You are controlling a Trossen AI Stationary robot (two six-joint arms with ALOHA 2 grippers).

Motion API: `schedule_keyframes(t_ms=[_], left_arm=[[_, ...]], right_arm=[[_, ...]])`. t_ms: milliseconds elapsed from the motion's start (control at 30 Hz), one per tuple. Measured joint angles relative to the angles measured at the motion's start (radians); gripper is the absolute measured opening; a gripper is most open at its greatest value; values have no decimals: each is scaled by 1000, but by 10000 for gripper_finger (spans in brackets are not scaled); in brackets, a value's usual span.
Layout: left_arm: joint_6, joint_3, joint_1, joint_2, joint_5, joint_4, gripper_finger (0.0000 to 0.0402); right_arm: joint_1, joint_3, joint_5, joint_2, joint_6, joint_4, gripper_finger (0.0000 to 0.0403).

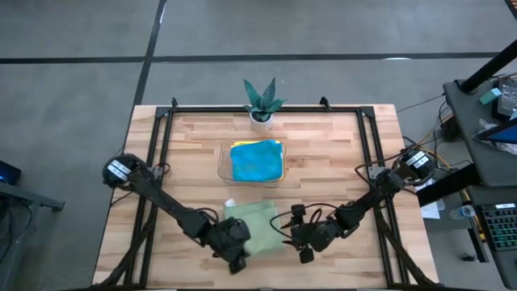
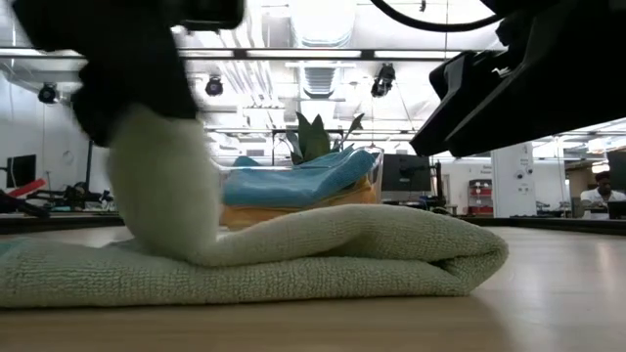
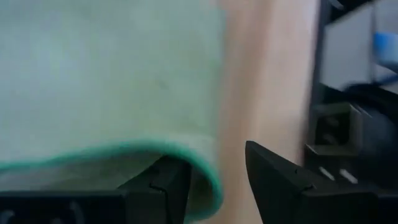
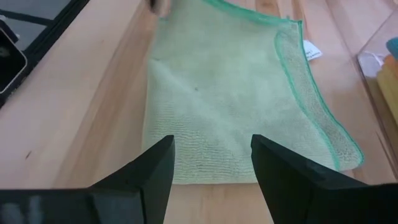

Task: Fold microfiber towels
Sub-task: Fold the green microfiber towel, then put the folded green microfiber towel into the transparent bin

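My left gripper point(image 1: 237, 260) sits low at the near edge of the light wooden slatted tabletop point(image 1: 323, 153), at the near-left corner of the pale green microfiber towel point(image 1: 254, 226). In my left wrist view its two dark fingers point(image 3: 163, 186) stand apart, and the towel's teal-stitched edge curls down over one of them; I cannot tell whether the jaws pinch the cloth or only lie under it. In the low view that side of the towel rises in a soft hump toward my arm, while the rest lies flat with a rounded fold on the other side.

The pale green towel lies near the front middle of the tabletop, between my two grippers, already doubled over in part.

Farther back, in the centre, the clear plastic tray point(image 1: 223, 164) holds a teal-blue microfiber towel point(image 1: 257, 161) on top, with a yellow towel point(image 1: 276, 143) showing at its far edge. In the low view an orange layer point(image 2: 293, 212) shows beneath the blue one. Behind the tray stands the small green potted plant in a white pot point(image 1: 262, 103).

My right gripper point(image 1: 304, 245) hangs just beside the towel's right edge. In my right wrist view its jaws stand apart with nothing between them, the towel spread out ahead of the fingers point(image 4: 155, 168).
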Motion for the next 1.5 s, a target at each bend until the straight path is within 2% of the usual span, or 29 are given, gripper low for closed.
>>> schedule_keyframes(t_ms=[167, 400, 733, 867, 1000, 1300, 1500], left_arm=[[-109, 2, -38, -7, 148, -12, 136], [-211, 0, -70, -7, 225, -65, 136], [-271, -4, -73, -11, 226, -119, 136], [-302, -4, -72, -24, 322, -118, 140], [-332, -6, -71, -34, 410, -138, 156], [-424, -24, -60, -76, 458, -209, 203], [-432, -28, -46, -82, 563, -334, 245]], right_arm=[[0, 0, 0, 0, -1, 1, 203], [0, 0, 0, 0, 0, 1, 203], [-2, 1, 0, 1, 35, 3, 203], [-2, 1, 0, 1, -1, -3, 203], [-2, 1, 0, -8, -45, -8, 203], [-2, 2, 0, -23, -73, -10, 203], [-2, 2, 0, -23, -79, -27, 203]])
